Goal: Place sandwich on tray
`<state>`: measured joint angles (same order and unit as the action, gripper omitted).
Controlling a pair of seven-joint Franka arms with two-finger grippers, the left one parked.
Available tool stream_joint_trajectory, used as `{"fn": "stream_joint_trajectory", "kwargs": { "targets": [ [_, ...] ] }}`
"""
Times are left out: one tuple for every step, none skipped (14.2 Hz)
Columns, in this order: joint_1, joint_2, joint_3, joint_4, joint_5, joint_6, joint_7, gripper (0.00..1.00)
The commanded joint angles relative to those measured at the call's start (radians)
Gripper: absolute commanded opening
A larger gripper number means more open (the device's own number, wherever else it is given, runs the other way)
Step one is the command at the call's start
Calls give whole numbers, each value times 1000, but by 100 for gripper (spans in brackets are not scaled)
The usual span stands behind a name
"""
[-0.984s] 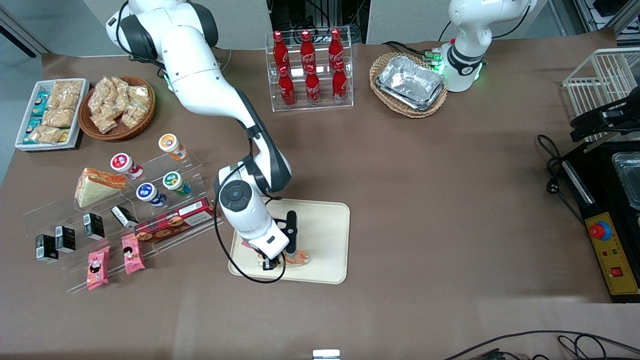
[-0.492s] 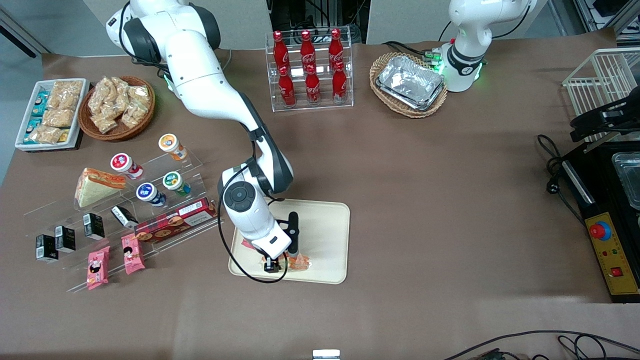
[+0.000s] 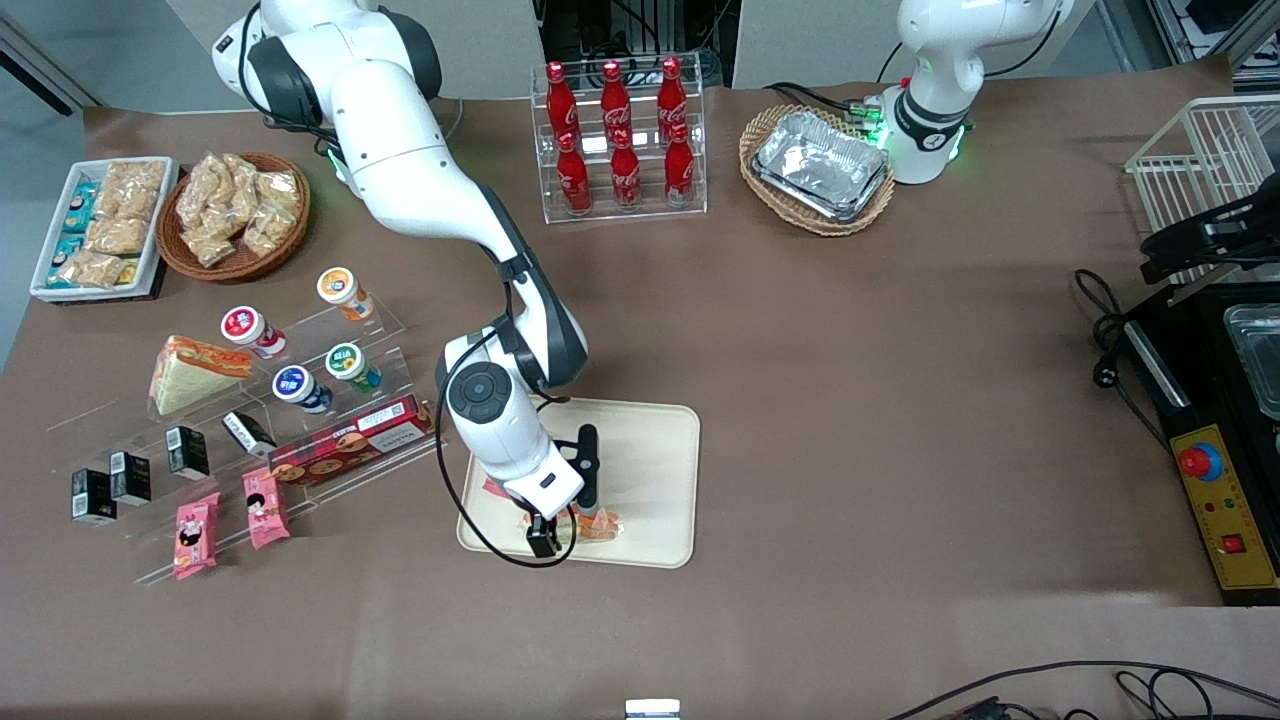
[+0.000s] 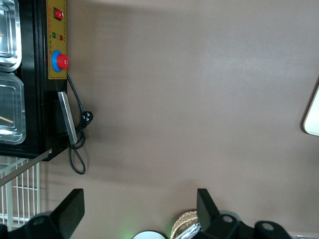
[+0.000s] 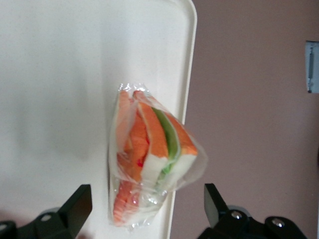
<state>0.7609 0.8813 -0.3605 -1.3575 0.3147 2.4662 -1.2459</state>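
The clear-wrapped sandwich (image 3: 598,524), with orange and green filling stripes, lies on the cream tray (image 3: 650,450) by the tray's rim nearest the front camera. In the right wrist view the sandwich (image 5: 149,164) overlaps the rim of the tray (image 5: 60,74). My right gripper (image 3: 550,525) hovers just above the sandwich. It is open (image 5: 144,211): its black fingers (image 5: 75,206) stand wide apart on either side of the wrapper and do not touch it.
Toward the working arm's end stand clear stepped shelves with a wedge sandwich (image 3: 190,370), small cups and a red biscuit box (image 3: 350,440). Farther from the camera are a cola bottle rack (image 3: 620,140) and a basket of foil trays (image 3: 820,165). A black machine (image 3: 1220,440) sits at the parked arm's end.
The gripper and the sandwich have shifted slightly toward the front camera over the tray. In the last half second the arm has hardly moved.
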Motion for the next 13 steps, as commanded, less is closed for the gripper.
{"fn": "stream_joint_trajectory", "kwargs": {
  "targets": [
    [-8, -19, -3, 21, 4, -47, 2, 100],
    [-9, -33, -3, 21, 4, -64, 3, 100],
    [-11, -50, -3, 21, 10, -85, 3, 100],
    [-11, -70, -5, 20, 30, -110, 3, 100],
    [-15, -93, -9, 20, 62, -137, 5, 100],
    [-28, -119, -9, 15, 104, -171, 11, 100],
    [-46, -136, -11, 15, 154, -206, 31, 100],
    [-70, -162, -9, 15, 205, -257, 57, 100],
    [-83, -185, -9, 15, 237, -307, 89, 100],
    [-95, -206, -9, 15, 245, -344, 130, 100],
    [-97, -234, -9, 12, 245, -374, 188, 100],
    [-95, -266, -11, 5, 241, -412, 266, 100],
    [-95, -295, -11, 5, 228, -458, 351, 100]
  ]
}}
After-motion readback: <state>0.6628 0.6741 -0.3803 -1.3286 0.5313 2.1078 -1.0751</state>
